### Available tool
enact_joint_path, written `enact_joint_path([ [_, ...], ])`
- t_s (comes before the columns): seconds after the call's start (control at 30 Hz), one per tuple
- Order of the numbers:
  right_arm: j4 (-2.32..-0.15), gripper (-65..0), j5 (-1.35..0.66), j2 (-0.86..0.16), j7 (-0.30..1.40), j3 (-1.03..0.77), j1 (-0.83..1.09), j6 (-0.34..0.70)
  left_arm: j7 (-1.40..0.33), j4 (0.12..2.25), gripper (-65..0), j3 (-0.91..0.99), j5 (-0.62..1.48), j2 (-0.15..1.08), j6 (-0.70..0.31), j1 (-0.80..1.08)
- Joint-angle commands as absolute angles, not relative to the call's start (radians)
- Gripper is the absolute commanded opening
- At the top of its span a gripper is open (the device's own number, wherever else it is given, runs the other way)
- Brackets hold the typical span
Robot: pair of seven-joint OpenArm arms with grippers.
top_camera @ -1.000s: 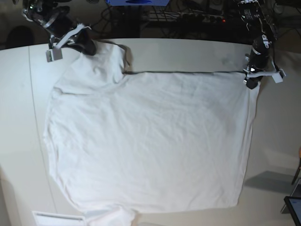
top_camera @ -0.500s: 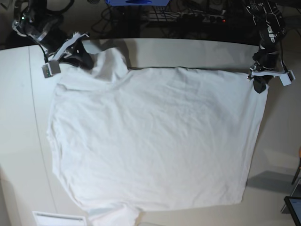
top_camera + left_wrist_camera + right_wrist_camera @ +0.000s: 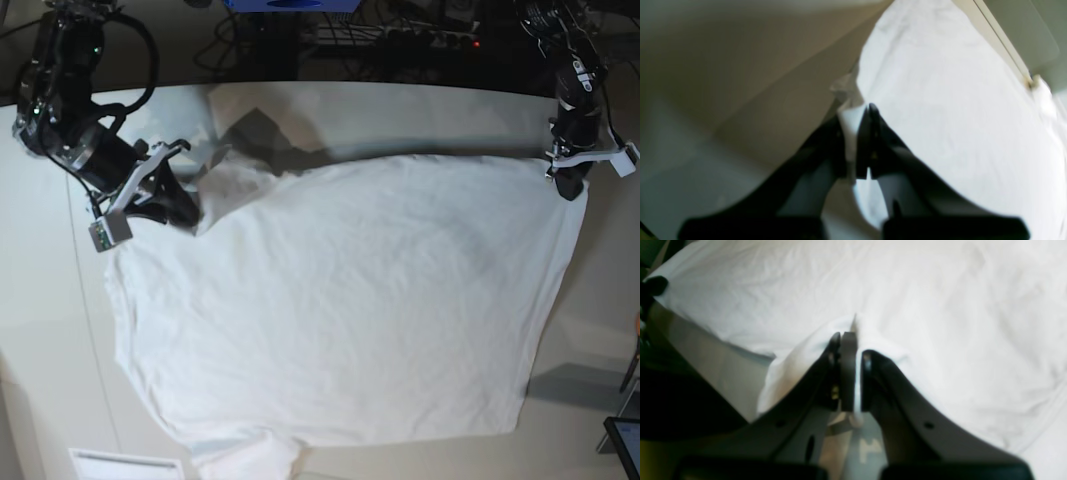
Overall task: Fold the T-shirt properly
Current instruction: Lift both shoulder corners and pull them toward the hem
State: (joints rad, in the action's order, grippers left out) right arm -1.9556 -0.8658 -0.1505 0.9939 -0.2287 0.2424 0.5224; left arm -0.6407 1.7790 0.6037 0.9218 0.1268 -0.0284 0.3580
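On the off-white table (image 3: 400,110), base view: T-shirt (image 3: 340,310) spread flat, far edge lifted by both arms. Left wrist: left gripper (image 3: 862,113) clamped on a fabric corner. Right wrist: right gripper (image 3: 851,336) pinching bunched cloth. Best to keep the edge taut and both ends level while carrying it over.

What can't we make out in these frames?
- T-shirt bottom sleeve: cut off by the base view's lower edge.
- Collar: not visible in any view; which face is up can't be told.
- Left gripper: wrist view blurred, how much cloth is pinched is unclear.
- Right gripper: its own jaws hide the pinched edge.
- Cloth under the lifted far edge: shadowed in the base view.
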Motion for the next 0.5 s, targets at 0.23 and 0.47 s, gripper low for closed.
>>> enact_joint_path([
  [0.23,-1.879,-64.6,-0.880,-0.159,1.017,-0.231,0.088,0.503,-0.713,1.755,-65.0,0.619,0.931,0.117,0.015,0.257],
  [0.47,-1.750,-64.6,-0.878,-0.160,1.017,-0.226,0.005,0.503,-0.803,1.742,-65.0,0.676,0.926,0.041,0.016,0.140],
])
